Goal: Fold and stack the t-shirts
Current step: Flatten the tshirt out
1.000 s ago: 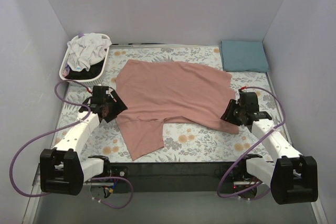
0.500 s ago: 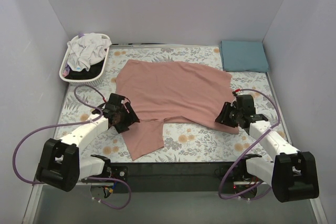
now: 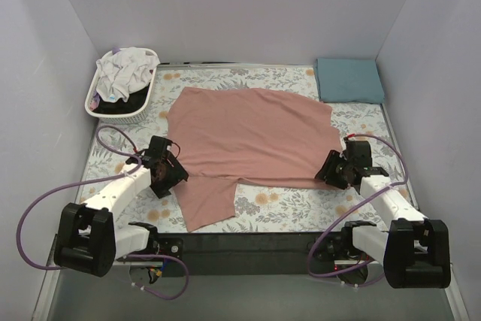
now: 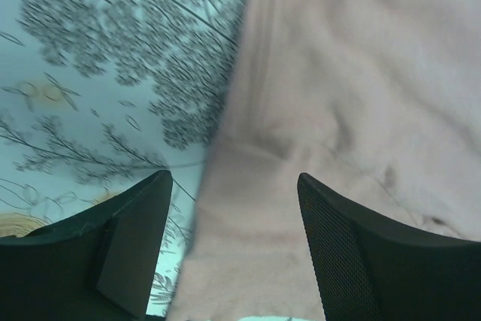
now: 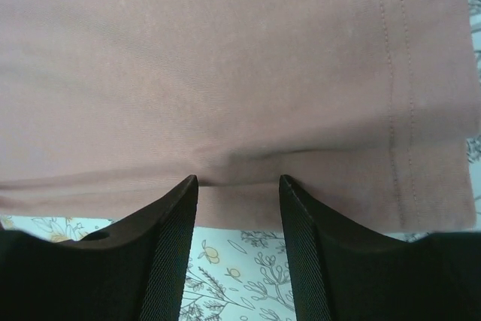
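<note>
A large dusty-pink t-shirt (image 3: 252, 137) lies spread flat on the floral cloth, one sleeve (image 3: 207, 201) pointing to the near edge. My left gripper (image 3: 168, 173) is open at the shirt's left edge by that sleeve. In the left wrist view its fingers (image 4: 128, 238) straddle pink cloth (image 4: 338, 73). My right gripper (image 3: 333, 171) is open at the shirt's near right corner. In the right wrist view the hem (image 5: 240, 204) lies between its fingertips (image 5: 176, 216). A folded teal-blue t-shirt (image 3: 349, 79) lies at the back right.
A white slatted basket (image 3: 147, 94) at the back left holds white and dark clothes (image 3: 124, 69). The grey-and-orange floral cloth (image 3: 285, 204) covers the table. Grey walls close in on three sides. Purple cables loop beside both arms.
My left gripper moved along the shirt's left edge to near the sleeve. My right gripper shifted slightly down, and the shirt's near right edge now lies straighter.
</note>
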`<act>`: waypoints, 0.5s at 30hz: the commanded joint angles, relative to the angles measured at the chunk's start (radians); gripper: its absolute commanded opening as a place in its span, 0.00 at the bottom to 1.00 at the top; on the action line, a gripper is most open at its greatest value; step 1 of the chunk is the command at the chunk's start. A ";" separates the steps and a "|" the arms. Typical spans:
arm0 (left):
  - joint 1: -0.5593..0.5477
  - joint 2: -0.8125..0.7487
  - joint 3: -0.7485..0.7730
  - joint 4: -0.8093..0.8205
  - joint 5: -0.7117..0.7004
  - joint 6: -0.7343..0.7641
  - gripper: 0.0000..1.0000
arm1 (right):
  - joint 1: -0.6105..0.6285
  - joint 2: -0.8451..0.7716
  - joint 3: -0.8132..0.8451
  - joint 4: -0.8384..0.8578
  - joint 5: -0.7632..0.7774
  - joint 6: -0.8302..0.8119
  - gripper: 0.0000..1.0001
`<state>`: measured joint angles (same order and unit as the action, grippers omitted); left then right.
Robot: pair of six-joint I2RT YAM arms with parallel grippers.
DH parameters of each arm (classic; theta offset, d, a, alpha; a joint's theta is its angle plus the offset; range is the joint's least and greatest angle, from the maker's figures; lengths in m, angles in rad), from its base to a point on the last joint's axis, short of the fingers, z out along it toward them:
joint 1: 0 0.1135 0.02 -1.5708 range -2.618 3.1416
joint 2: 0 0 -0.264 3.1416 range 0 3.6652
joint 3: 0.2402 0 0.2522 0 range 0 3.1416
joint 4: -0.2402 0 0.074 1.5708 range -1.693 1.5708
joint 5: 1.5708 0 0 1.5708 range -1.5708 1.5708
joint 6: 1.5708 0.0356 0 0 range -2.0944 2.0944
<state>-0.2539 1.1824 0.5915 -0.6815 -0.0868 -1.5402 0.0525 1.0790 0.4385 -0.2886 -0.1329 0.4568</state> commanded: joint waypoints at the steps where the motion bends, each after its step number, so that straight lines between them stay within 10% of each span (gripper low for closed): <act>1: 0.097 0.017 0.025 -0.020 -0.018 0.055 0.67 | -0.017 -0.054 -0.027 -0.136 0.079 0.011 0.55; 9: 0.127 -0.012 0.109 -0.015 0.029 0.114 0.67 | 0.078 -0.100 0.051 -0.121 -0.016 -0.043 0.55; 15: 0.122 -0.093 0.146 0.060 0.036 0.218 0.68 | 0.553 0.030 0.209 -0.032 0.102 -0.063 0.51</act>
<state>-0.1299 1.1423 0.7113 -0.6727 -0.0628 -1.4014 0.4374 1.0550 0.5636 -0.3950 -0.0643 0.4206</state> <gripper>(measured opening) 0.680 0.520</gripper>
